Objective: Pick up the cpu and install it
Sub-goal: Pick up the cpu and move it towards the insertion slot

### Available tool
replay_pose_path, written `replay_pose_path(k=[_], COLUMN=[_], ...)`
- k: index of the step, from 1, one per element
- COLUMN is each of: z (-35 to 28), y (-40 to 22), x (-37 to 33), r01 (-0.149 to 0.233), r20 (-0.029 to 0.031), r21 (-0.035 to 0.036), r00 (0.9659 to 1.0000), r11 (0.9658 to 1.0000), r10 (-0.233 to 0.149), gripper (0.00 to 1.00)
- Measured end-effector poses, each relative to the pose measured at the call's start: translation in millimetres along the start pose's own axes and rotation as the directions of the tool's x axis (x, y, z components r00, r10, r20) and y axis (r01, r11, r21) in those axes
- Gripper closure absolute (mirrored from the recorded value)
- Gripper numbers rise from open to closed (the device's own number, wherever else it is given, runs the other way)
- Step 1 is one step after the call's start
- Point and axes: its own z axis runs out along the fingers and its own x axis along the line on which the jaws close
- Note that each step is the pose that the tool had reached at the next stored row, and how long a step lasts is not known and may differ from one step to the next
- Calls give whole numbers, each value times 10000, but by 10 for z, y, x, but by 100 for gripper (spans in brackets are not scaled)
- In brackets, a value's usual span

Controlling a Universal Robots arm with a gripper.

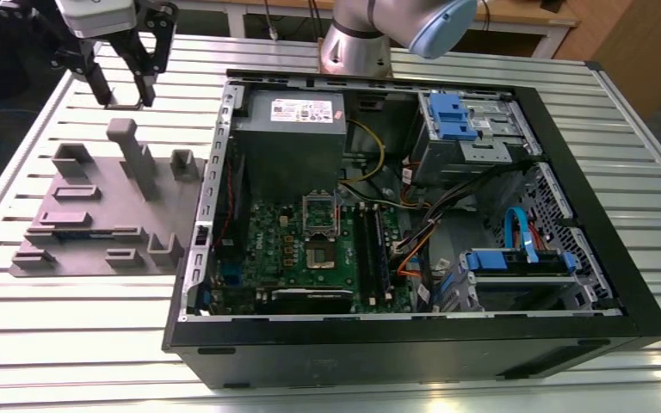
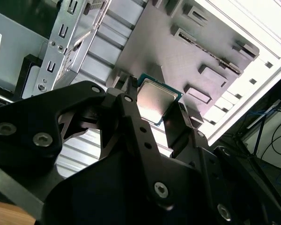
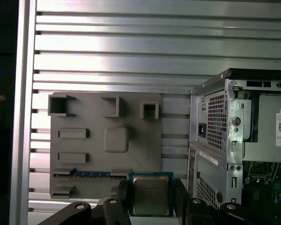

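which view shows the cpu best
The first wrist view: the cpu faces the camera squarely, held in the pincer. The second wrist view shows it at a slant. In the exterior view it is too small to tell.

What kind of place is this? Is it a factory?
Probably a robotics lab or workshop rather than a factory. A robot arm works at a slatted metal table that holds an open computer case and a grey fixture plate. Its tool grips the cpu.
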Motion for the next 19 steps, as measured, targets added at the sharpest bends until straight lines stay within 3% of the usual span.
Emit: replay_pose_path(k=[5,19], z=[-1,-3], y=[0,-4], x=[-30,-206], r01=[0,0], r20=[0,0], r21=[0,0], r00=[10000,10000], r11=[10000,10000], r10=[0,0], gripper=[53,53])
